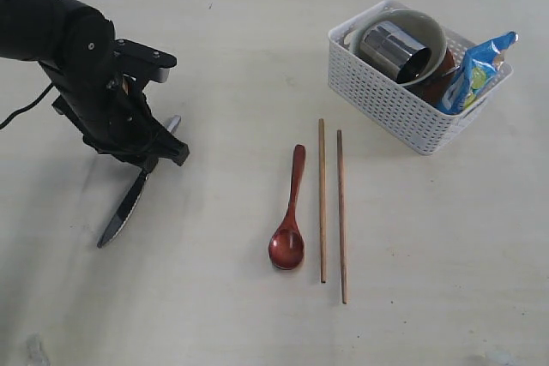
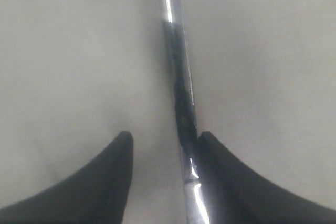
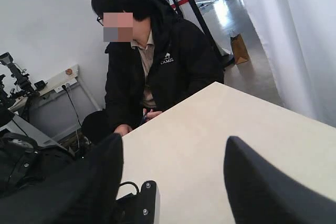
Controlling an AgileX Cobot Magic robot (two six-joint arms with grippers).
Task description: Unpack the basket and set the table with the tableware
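A steel knife [image 1: 127, 203] lies flat on the pale table [image 1: 214, 315] at the left. My left gripper [image 1: 156, 157] stands over its handle, open. In the left wrist view the knife [image 2: 178, 77] runs along the inside of one finger [image 2: 220, 177], with a wide gap to the other around the gripper [image 2: 165, 136]. The red-brown spoon [image 1: 290, 216] and two chopsticks [image 1: 322, 203] lie side by side at the centre. The white basket [image 1: 386, 100] at the back right holds the steel cup [image 1: 395, 49], the cream bowl [image 1: 431, 25] and an edge of the brown plate [image 1: 443, 73]. No fork shows. My right gripper [image 3: 173, 141] is open, holding nothing.
A blue snack packet [image 1: 476, 70] stands in the basket's right end. In the right wrist view a seated person [image 3: 152, 61] is beyond the table's far edge, with cables and gear [image 3: 26, 161] beside it. The left arm's black body [image 1: 60, 40] fills the upper left.
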